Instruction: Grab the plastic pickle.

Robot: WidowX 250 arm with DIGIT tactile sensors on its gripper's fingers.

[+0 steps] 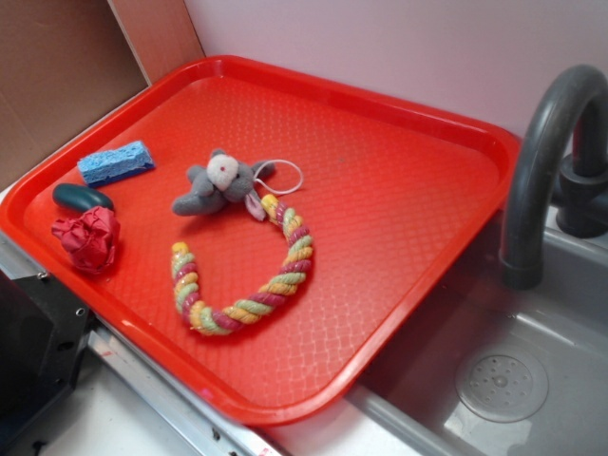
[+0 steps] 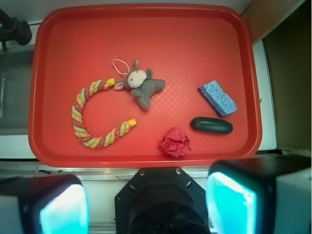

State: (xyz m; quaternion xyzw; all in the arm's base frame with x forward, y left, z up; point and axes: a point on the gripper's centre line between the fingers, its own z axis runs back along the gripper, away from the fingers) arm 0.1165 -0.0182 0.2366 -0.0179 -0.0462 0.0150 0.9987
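Observation:
The plastic pickle [image 1: 82, 197] is a dark teal-green glossy oblong lying flat at the left end of the red tray [image 1: 399, 171], between the light-blue sponge [image 1: 115, 161] and the red cloth ball [image 1: 87, 237]. In the wrist view the pickle [image 2: 211, 125] lies near the tray's [image 2: 146, 19] near right corner, right of the red cloth ball [image 2: 175, 143] and below the sponge [image 2: 218, 97]. My gripper [image 2: 146, 207] is open and empty, its cyan pads [image 2: 229, 204] wide apart, high above and short of the tray's near edge. The gripper does not show in the exterior view.
A grey plush toy [image 1: 217, 183] and a multicoloured rope ring [image 1: 249, 275] lie mid-tray. A grey sink basin [image 1: 513, 380] with a dark faucet [image 1: 546, 161] sits to the right. A brown board [image 1: 57, 66] stands behind the tray's left side. The robot's black base [image 2: 163, 200] sits below the gripper.

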